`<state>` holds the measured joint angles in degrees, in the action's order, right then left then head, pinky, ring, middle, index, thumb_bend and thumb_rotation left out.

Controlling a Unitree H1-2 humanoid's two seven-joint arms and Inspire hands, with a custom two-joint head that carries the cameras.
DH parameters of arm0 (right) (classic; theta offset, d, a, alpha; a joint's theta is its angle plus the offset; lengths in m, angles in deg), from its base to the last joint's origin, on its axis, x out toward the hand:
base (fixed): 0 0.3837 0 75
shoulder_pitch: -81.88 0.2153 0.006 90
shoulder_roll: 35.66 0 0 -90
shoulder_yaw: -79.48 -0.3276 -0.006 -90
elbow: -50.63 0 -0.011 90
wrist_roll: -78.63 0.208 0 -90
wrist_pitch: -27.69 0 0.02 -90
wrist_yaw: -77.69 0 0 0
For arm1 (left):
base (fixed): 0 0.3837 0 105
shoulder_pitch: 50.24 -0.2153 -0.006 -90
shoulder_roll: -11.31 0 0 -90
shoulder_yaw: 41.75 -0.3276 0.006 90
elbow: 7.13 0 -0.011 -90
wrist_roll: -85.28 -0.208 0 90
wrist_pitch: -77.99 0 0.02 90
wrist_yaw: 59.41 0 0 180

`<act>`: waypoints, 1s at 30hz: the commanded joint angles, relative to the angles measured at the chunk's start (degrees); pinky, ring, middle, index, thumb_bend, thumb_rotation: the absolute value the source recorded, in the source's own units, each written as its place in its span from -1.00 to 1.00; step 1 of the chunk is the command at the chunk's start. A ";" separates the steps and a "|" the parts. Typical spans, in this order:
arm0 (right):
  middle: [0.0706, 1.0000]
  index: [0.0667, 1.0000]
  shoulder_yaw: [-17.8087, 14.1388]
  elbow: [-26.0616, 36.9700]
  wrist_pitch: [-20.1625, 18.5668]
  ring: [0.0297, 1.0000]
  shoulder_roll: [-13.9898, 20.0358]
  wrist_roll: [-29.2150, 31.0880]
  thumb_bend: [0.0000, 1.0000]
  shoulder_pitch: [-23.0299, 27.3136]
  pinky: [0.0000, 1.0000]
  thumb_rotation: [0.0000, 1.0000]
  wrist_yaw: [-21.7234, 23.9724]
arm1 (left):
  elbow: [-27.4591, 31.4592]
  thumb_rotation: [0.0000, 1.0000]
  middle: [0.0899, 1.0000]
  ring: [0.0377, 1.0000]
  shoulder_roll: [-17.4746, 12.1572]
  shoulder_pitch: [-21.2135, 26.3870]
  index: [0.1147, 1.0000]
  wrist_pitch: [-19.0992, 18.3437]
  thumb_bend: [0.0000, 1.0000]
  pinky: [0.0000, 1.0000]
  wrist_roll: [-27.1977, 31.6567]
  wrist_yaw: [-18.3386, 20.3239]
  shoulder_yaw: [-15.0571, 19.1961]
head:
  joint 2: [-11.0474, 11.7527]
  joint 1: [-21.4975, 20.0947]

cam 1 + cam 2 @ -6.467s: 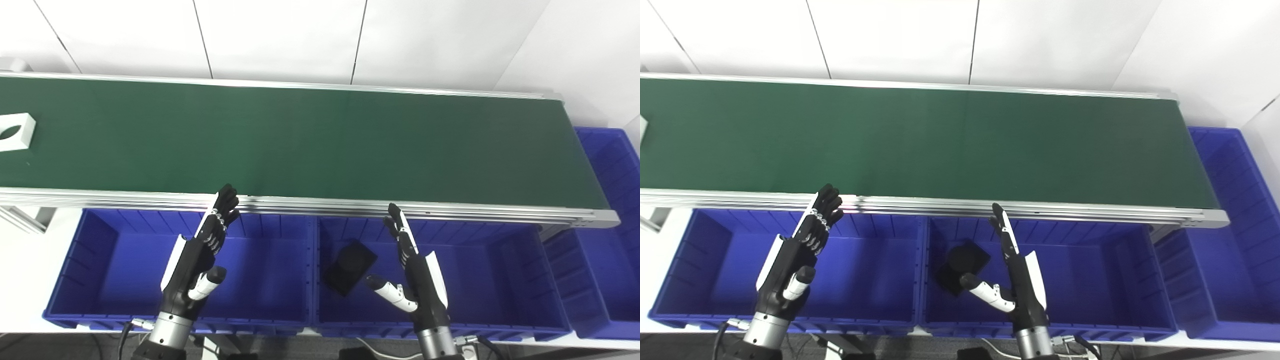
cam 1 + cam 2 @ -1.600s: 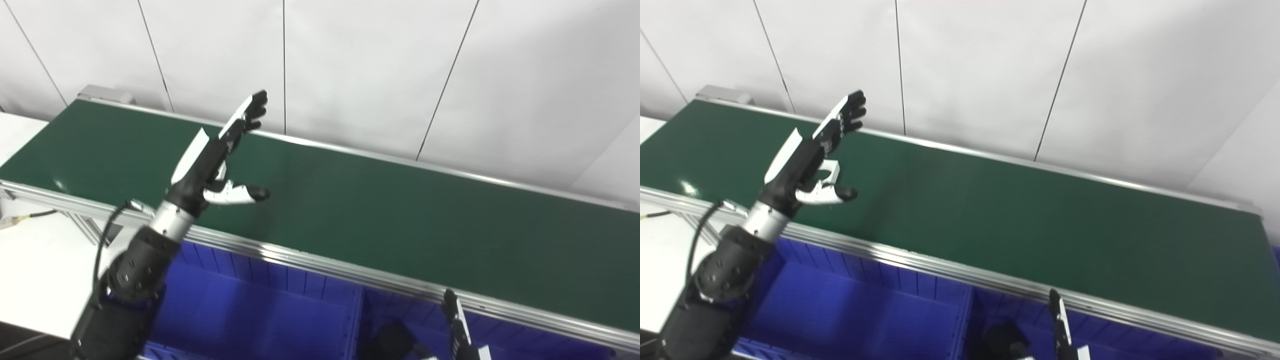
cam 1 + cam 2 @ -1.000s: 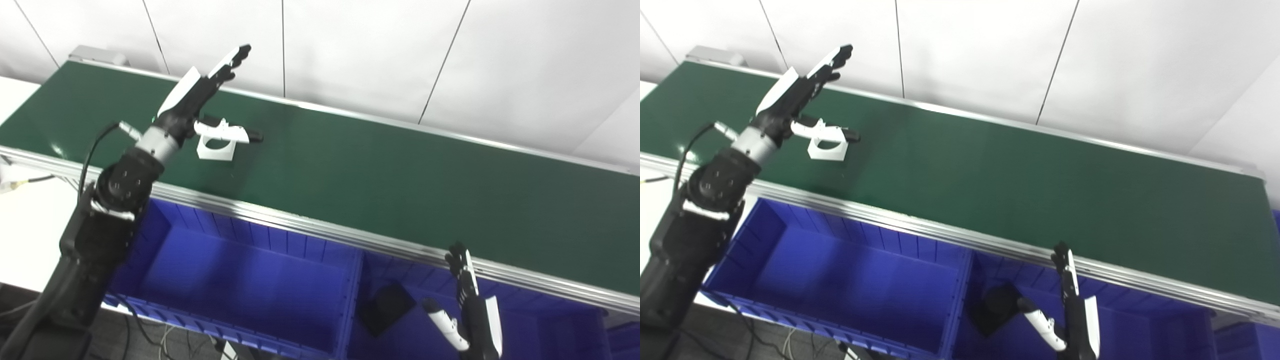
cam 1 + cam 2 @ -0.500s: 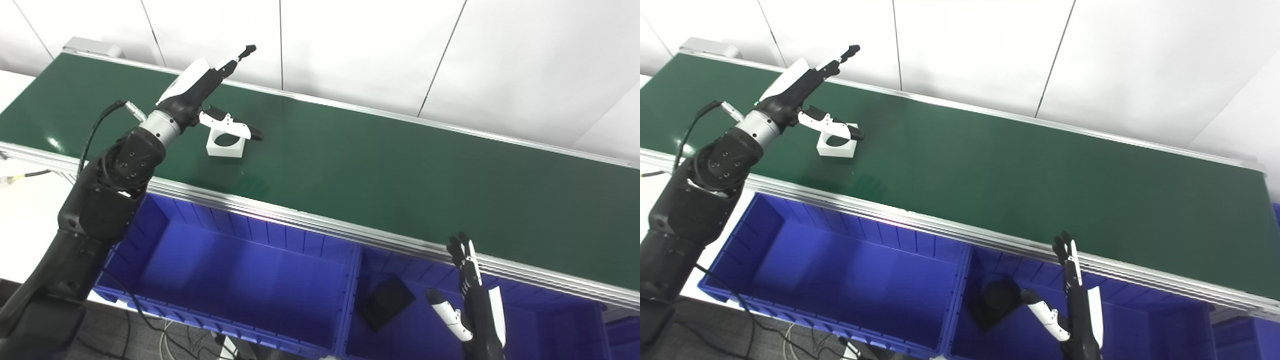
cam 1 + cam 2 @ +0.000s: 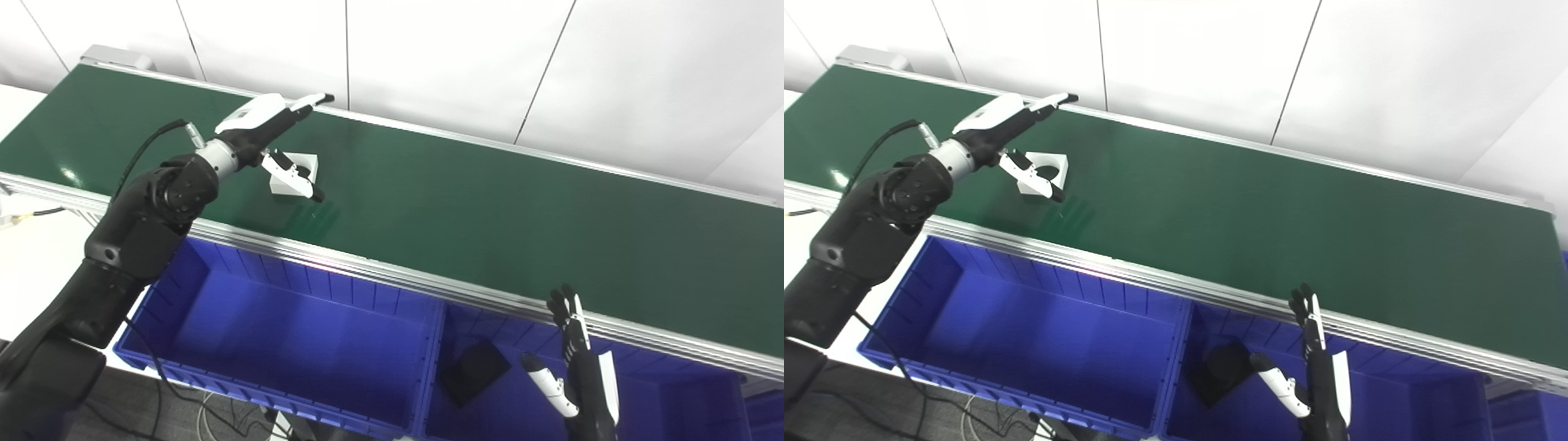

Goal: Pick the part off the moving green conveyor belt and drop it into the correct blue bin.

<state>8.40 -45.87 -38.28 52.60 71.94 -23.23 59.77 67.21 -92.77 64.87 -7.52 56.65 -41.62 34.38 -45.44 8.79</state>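
1. One green belt (image 5: 490, 202) runs across the scene from the 10 o'clock corner down toward 3 o'clock, edged by silver rails, with a white panelled wall (image 5: 441, 61) behind it.
2. One white part (image 5: 1046, 170), a square block with a round hole, lies on the belt at about 10 o'clock.
3. Two hands are in view. The left hand (image 5: 275, 144) reaches over the belt at 10 o'clock, spread and holding nothing: its fingers (image 5: 309, 103) stretch out above the far side of the part, and its thumb (image 5: 297, 182) crosses in front of the part's near side. Whether either touches the part cannot be told.
4. The right hand (image 5: 579, 373) stands upright at 5 o'clock, below the belt's near rail and over a bin, fingers straight, thumb out to the side, holding nothing.
5. Two blue bins show clearly below the belt: the left bin (image 5: 202, 288) at 7 o'clock and the right bin (image 5: 1427, 392) at 5 o'clock. A sliver of blue sits at the lower right corner.
6. One black part (image 5: 476, 371) lies in the right bin, near its left wall.
7. The left eye view shows the black part as a clear flat square, apart from the right thumb; in the right eye view the thumb tip sits against it.
8. The right eye view shows the hole in the white part; in the left eye view the thumb covers most of that part.
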 commanded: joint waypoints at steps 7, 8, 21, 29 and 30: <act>0.88 1.00 -0.15 0.36 2.90 0.85 -0.04 0.21 0.56 0.33 0.91 0.44 -0.31 | -1.01 -0.50 0.92 0.89 -0.59 2.55 0.82 1.35 0.74 0.78 -3.41 -1.75 -1.71 | 0.19 0.48; 0.88 1.00 -0.15 0.37 2.90 0.85 -0.05 0.20 0.56 0.32 0.90 0.45 -0.30 | -0.99 -0.62 0.92 0.87 -0.44 2.57 0.80 0.88 0.69 0.76 -4.21 -1.84 -2.04 | 0.18 0.49; 0.88 1.00 -0.39 1.33 2.90 0.86 0.08 0.68 0.57 -0.46 0.92 0.49 0.20 | -5.07 -0.84 0.90 0.83 1.67 3.81 0.76 -2.10 0.58 0.63 -12.35 -6.46 -3.80 | 0.03 1.05; 0.88 1.00 -0.84 1.72 2.90 0.87 0.05 1.17 0.57 -0.78 0.92 0.48 1.04 | -10.76 -0.85 0.89 0.84 3.54 5.97 0.76 -0.84 0.53 0.79 -13.86 -11.24 -4.65 | -0.38 1.24; 0.88 1.00 -0.93 1.85 2.90 0.87 0.04 1.11 0.57 -0.87 0.92 0.49 1.16 | -11.60 -0.84 0.89 0.84 3.81 6.34 0.76 -0.64 0.52 0.78 -13.62 -11.51 -4.68 | -0.45 1.25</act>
<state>8.03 -45.77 -38.28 52.59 73.03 -24.10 60.90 55.68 -88.51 67.72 -8.96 43.25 -50.68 29.53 -45.79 10.02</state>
